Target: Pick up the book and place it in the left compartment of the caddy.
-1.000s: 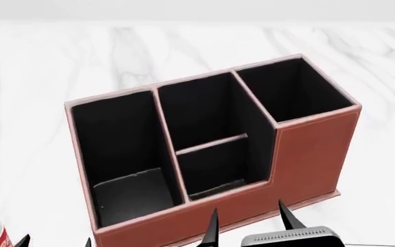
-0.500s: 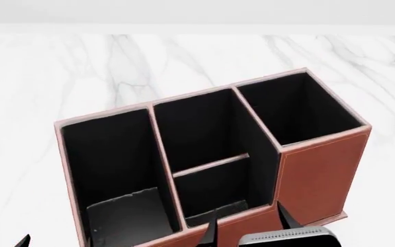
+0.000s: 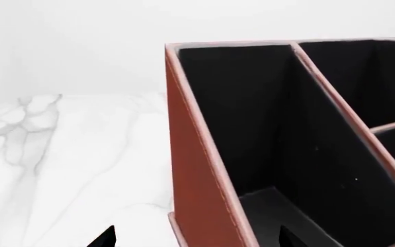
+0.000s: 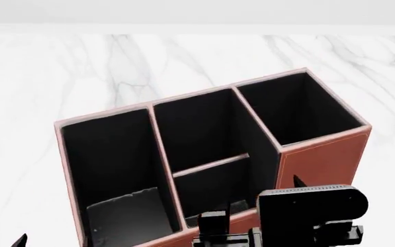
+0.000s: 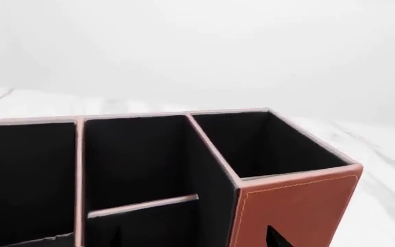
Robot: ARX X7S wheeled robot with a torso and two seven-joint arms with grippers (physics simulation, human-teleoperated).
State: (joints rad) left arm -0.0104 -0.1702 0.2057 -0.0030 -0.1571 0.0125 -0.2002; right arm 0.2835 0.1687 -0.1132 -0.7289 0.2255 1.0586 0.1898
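You're looking at a white marble bench (image 4: 60,67) with soft grey veins running across it. Its far edge meets a plain, pale grey wall (image 4: 197,10) with nothing on it. The light is even and diffuse, so you get no hard shadows on the stone.

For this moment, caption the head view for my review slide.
The caddy's left compartment is empty; the right gripper hangs at its front wall on a marble table.
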